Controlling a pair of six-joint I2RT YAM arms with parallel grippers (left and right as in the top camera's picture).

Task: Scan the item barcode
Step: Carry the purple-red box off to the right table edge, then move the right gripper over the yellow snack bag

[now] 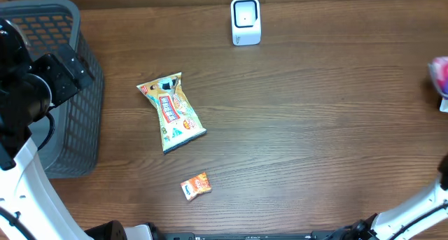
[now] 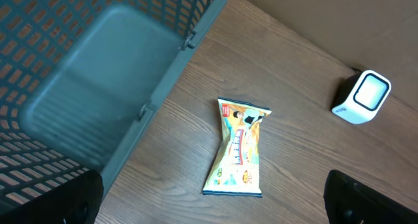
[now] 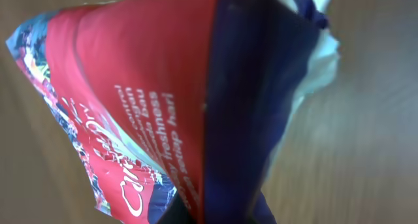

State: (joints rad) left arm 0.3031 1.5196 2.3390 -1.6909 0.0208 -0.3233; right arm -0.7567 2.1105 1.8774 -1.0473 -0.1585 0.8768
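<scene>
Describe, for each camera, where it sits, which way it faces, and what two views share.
Overhead: above the table, looking straight down; left arm over the basket, right arm low right.
Left wrist: on the left arm, looking down past its open fingers at basket, snack packet, scanner.
Right wrist: on the right arm, close against a held red-and-blue packet; its fingers hidden.
Shared: overhead and left wrist both show basket, snack packet, scanner.
</scene>
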